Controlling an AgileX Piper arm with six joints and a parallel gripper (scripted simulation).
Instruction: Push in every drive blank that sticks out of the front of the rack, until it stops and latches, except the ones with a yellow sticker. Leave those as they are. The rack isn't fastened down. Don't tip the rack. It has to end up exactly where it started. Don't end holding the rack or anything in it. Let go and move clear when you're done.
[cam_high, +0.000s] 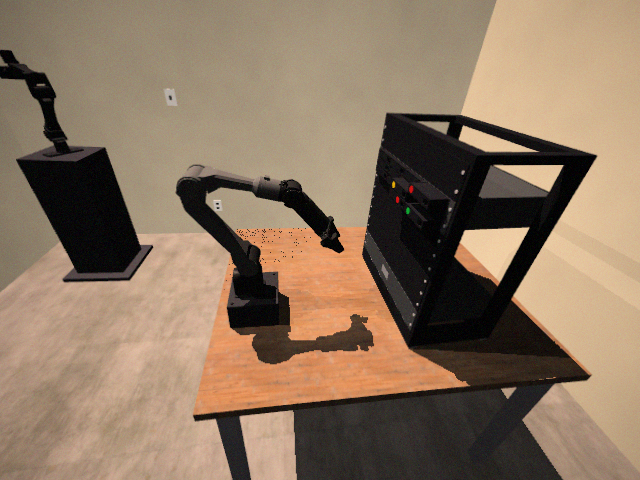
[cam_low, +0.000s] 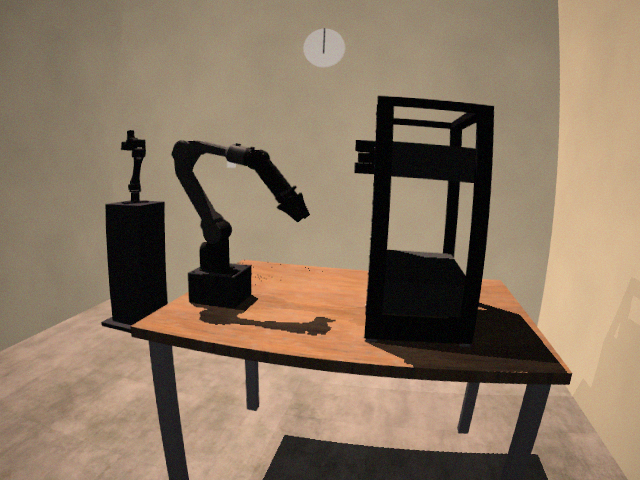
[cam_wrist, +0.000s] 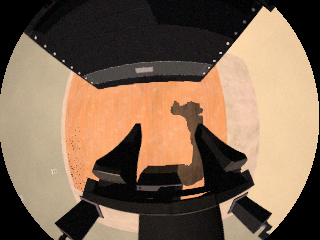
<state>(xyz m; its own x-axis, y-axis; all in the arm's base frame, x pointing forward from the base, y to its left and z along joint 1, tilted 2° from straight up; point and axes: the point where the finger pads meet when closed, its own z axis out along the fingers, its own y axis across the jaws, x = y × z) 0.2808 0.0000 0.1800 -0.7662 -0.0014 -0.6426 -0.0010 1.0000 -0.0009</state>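
The black open-frame rack (cam_high: 516, 153) (cam_low: 382, 206) (cam_wrist: 134, 40) stands upright on the right half of the wooden table (cam_high: 289, 372) (cam_low: 310, 356). High on its front, the drive blanks carry round stickers: one yellow (cam_high: 393, 183), two red (cam_high: 411, 189) (cam_high: 397, 199) and one green (cam_high: 407, 210). In the side view, three blanks (cam_low: 364, 155) stick out of the front. My gripper (cam_high: 333, 242) (cam_low: 299, 211) (cam_wrist: 169, 129) is open and empty. It hangs in the air in front of the rack, below the stickered blanks and well apart from them, pointing down towards the rack's lower front.
My arm's base (cam_high: 253, 304) (cam_low: 219, 284) sits at the table's left side. A second arm on a black pedestal (cam_high: 77, 206) (cam_low: 135, 258) stands on the floor left of the table. The rack stands close to the table's right edge (cam_high: 542, 330).
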